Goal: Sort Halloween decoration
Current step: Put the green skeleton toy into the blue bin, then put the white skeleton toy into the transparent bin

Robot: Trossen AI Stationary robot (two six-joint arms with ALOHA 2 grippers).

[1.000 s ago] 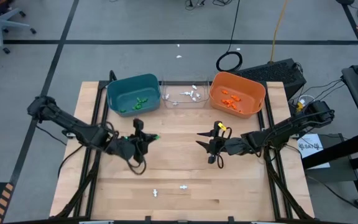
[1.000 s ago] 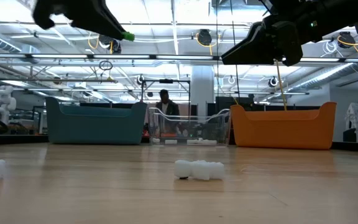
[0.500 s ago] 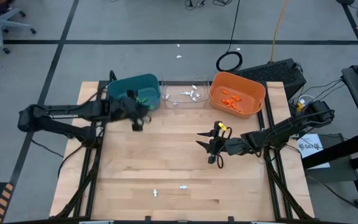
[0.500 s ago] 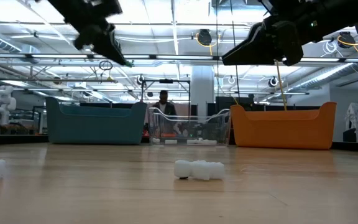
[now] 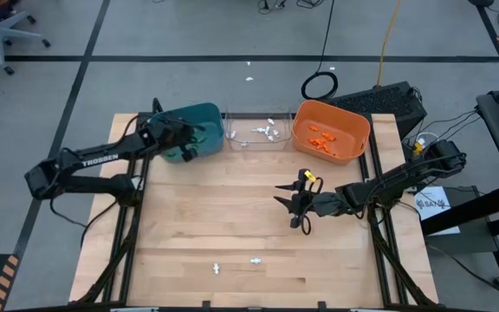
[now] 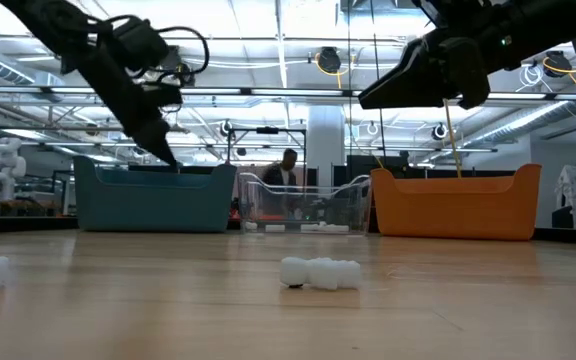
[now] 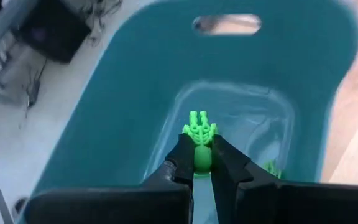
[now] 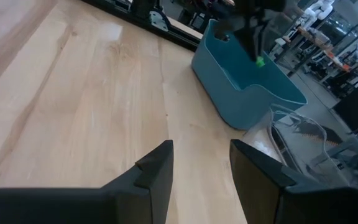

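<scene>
Teal bin point(image 7: 135, 112) cut off by the left wrist view's edges, far rim blurred.

- The left arm point(image 5: 93, 160) carries the white word "TROSSEN" along its dark link, readable in the high view.
- No other writing in any view can be read in full.

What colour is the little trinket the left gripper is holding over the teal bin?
Bright green. The trinket shows best in the left wrist view, pinched in the left gripper.
</scene>
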